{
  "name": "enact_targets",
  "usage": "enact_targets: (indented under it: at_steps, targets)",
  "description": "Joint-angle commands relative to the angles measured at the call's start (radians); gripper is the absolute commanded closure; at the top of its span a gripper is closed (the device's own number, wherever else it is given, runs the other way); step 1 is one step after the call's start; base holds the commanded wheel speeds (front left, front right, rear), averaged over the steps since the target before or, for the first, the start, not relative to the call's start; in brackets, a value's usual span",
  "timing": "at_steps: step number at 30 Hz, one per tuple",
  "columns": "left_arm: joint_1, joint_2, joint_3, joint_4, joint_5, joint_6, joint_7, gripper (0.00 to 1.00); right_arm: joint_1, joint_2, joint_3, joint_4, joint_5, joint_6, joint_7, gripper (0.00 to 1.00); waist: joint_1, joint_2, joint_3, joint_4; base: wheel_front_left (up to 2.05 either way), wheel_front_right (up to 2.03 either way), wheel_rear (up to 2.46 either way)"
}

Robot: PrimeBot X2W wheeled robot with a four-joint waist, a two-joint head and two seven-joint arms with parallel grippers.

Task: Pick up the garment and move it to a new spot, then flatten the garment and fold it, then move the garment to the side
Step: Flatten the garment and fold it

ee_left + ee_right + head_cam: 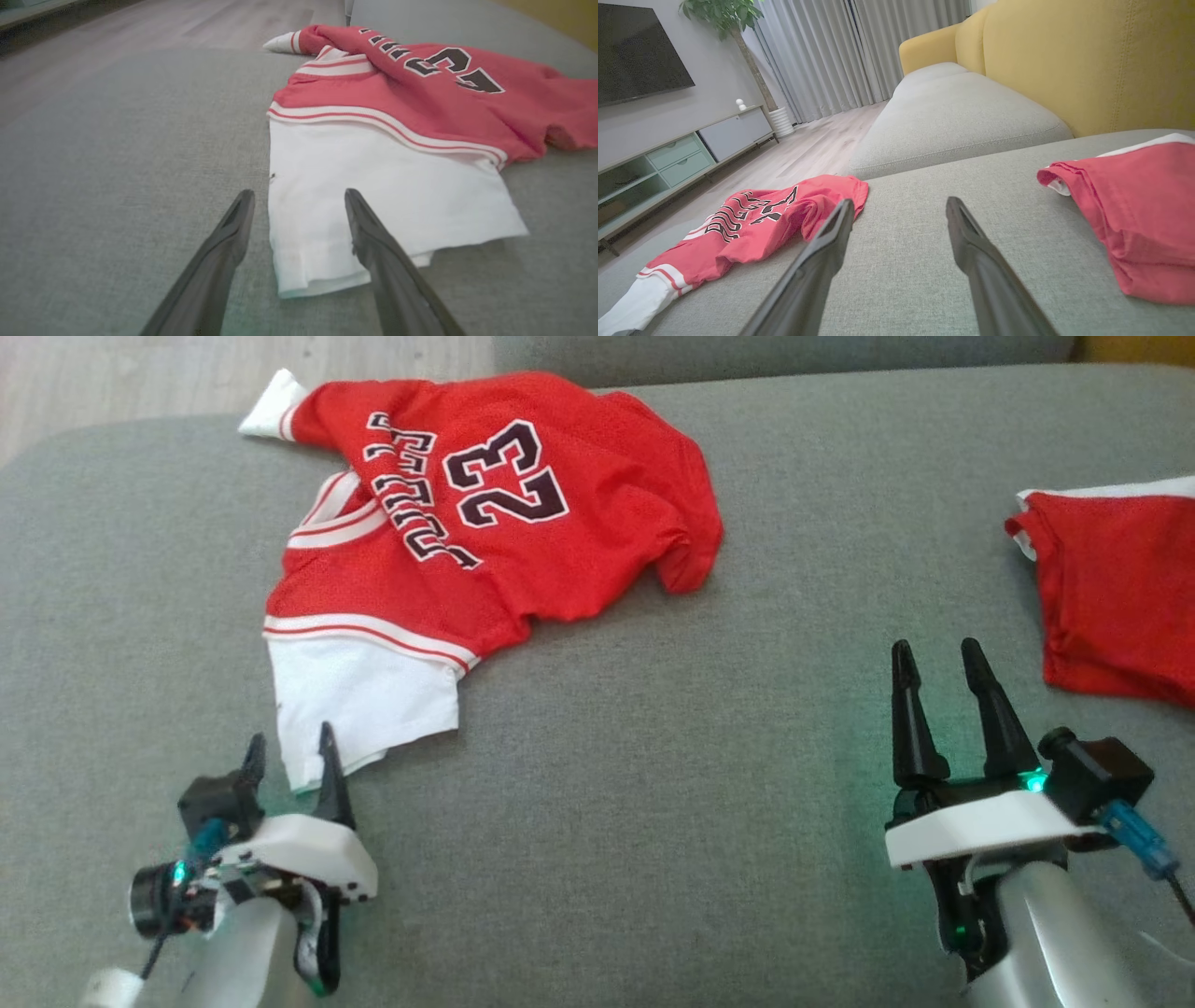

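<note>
A wide grey sofa seat cushion (653, 756) is the surface everything rests on. In the right wrist view a yellow sofa backrest (1087, 60) rises behind it, and pale wood floor (808, 149) lies beyond the seat.

A red basketball jersey (523, 541) lies rumpled on the far left part of the cushion. It shows the dark number 23 outlined in white, with lettering beside it. Its white sleeve (359, 700), joined by red and white striped trim, stretches toward the robot. A second white cuff pokes out at the far edge.

A second red garment (1111, 597) with a white edge lies folded at the right side of the cushion, well apart from the jersey.

The left gripper (291, 735) sits at the hem of the white sleeve, jaws spread. In the left wrist view the sleeve's corner lies between the two fingers. Whether they touch the cloth cannot be told.

The right gripper (935, 646) is over bare cushion between the two garments, jaws spread, holding nothing.
</note>
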Motion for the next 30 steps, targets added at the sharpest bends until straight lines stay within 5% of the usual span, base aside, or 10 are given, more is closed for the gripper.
enact_targets:
  at_steps: [1, 9, 10, 11, 19, 30]
  targets:
    - [-0.045, 0.031, 0.048, -0.002, 0.000, 0.009, 0.008, 0.00, -0.039, -0.002, 0.025, -0.037, 0.001, -0.001, -0.011, 0.00, -0.0001, -0.0001, 0.010, -0.009, 0.00, 0.00, 0.00]
    - [-0.101, 0.041, 0.041, 0.135, -0.033, -0.032, 0.085, 0.00, -0.046, -0.002, 0.017, -0.040, 0.004, -0.001, -0.011, 0.00, -0.0001, -0.0001, 0.035, -0.025, 0.00, 0.00, 0.00]
    - [-0.105, 0.041, 0.040, 0.143, -0.038, -0.038, 0.088, 0.36, -0.046, -0.002, 0.016, -0.040, 0.004, -0.001, -0.011, 0.00, -0.0001, -0.0001, 0.036, -0.025, 0.00, 0.00, 0.00]
    - [-0.108, 0.040, 0.038, 0.148, -0.040, -0.042, 0.087, 1.00, -0.046, -0.002, 0.015, -0.039, 0.004, -0.001, -0.011, 0.00, -0.0001, -0.0001, 0.035, -0.024, 0.00, 0.00, 0.00]
    - [-0.135, 0.025, 0.073, 0.082, -0.083, -0.061, -0.044, 1.00, -0.067, -0.002, 0.034, -0.012, -0.028, -0.001, -0.011, 0.00, -0.0001, -0.0001, 0.029, 0.010, 0.00, 0.00, 0.00]
    - [-0.110, -0.005, 0.198, -0.269, -0.048, -0.033, -0.088, 1.00, -0.214, -0.002, 0.136, 0.172, -0.068, -0.001, 0.052, 0.00, -0.0001, -0.0001, 0.051, 0.092, 0.00, 0.00, 0.00]
